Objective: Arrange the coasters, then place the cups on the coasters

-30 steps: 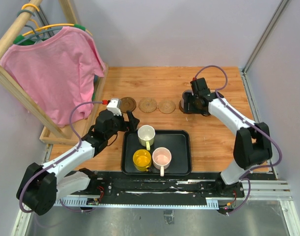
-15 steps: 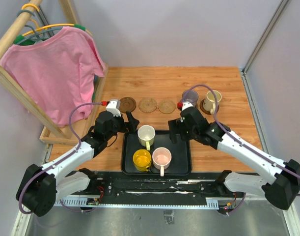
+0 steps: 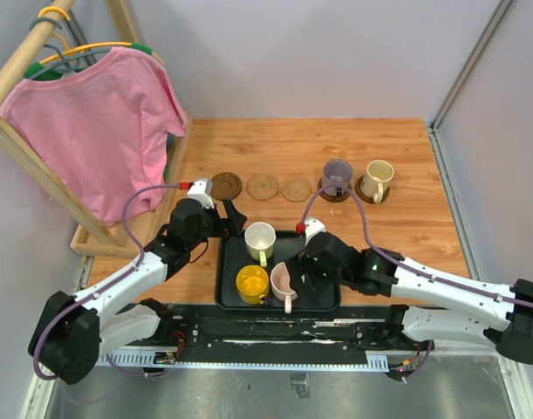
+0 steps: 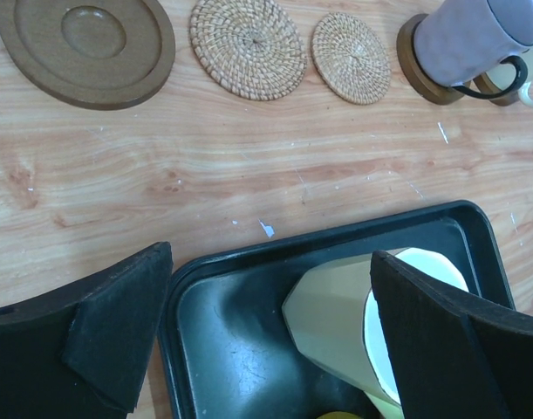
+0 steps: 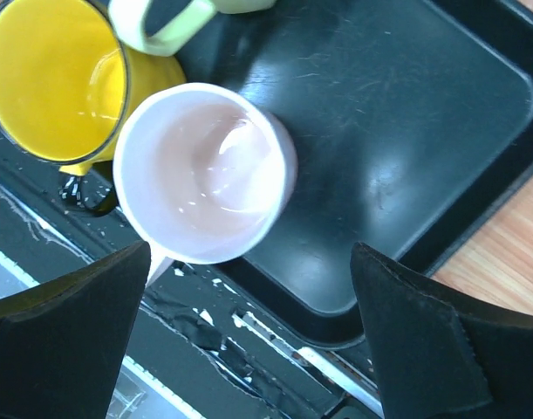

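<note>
Three bare coasters lie in a back row: a dark brown one (image 3: 224,185) (image 4: 85,44) and two tan woven ones (image 3: 263,186) (image 3: 296,189). To their right, the purple cup (image 3: 338,173) (image 4: 467,39) and the cream cup (image 3: 377,180) each stand on a coaster. The black tray (image 3: 231,262) (image 5: 397,131) holds the white cup (image 3: 259,238) (image 4: 353,323), yellow cup (image 3: 251,284) (image 5: 52,78) and pink cup (image 3: 280,281) (image 5: 205,170). My left gripper (image 3: 235,223) (image 4: 275,349) is open at the tray's back left corner, beside the white cup. My right gripper (image 3: 303,272) (image 5: 249,340) hangs open over the pink cup.
A wooden clothes rack (image 3: 39,140) with a pink shirt (image 3: 96,122) stands at the left, its base frame beside my left arm. A metal rail (image 3: 283,336) runs along the near edge, just in front of the tray.
My right arm let go of the purple cup on its coaster, opened, and swung from the back right down to the tray, over the pink cup. My left arm stayed still.
</note>
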